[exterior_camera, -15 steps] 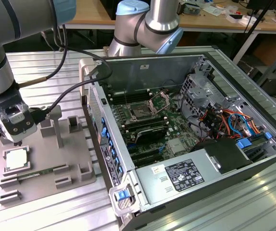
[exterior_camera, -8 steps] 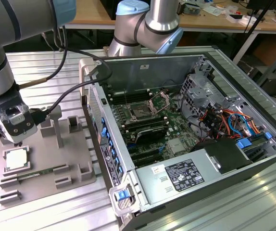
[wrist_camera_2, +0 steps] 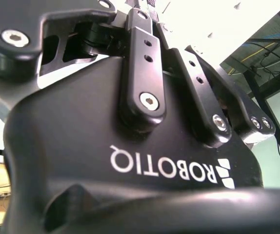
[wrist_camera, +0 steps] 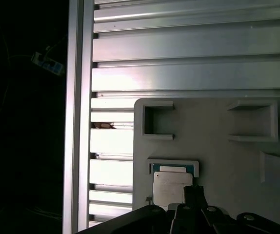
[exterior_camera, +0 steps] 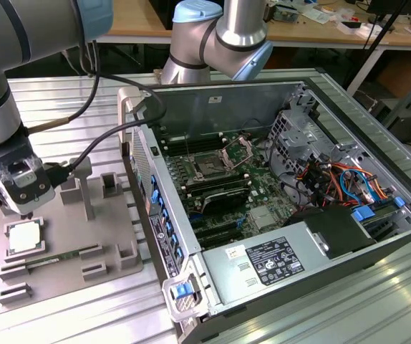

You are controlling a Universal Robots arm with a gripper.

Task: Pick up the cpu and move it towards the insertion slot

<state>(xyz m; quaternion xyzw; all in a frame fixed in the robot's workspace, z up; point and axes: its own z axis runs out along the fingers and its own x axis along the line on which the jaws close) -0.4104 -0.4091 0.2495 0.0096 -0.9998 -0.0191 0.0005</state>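
Note:
The cpu (exterior_camera: pixel 24 237), a flat silvery square with a thin green rim, lies in a raised holder on the grey fixture plate (exterior_camera: pixel 69 215) at the exterior view's left. My gripper (exterior_camera: pixel 24 208) hangs just above its far edge, apart from it as far as I can see. In the first wrist view the cpu (wrist_camera: pixel 172 183) sits in its holder with the gripper's dark tip (wrist_camera: pixel 193 196) over its edge. The second wrist view shows the gripper's black body and linkage (wrist_camera_2: pixel 145 97) from close up. The insertion slot (exterior_camera: pixel 209 167), dark-centred with its metal frame raised, sits in the open computer case.
A long green memory stick (exterior_camera: pixel 56 255) lies on the fixture plate among upright grey holders (exterior_camera: pixel 111 185). The case's side wall (exterior_camera: pixel 159 215) stands between the plate and the motherboard. A power supply (exterior_camera: pixel 277 261), a drive cage (exterior_camera: pixel 295 132) and coloured cables (exterior_camera: pixel 338 179) fill the case's right side.

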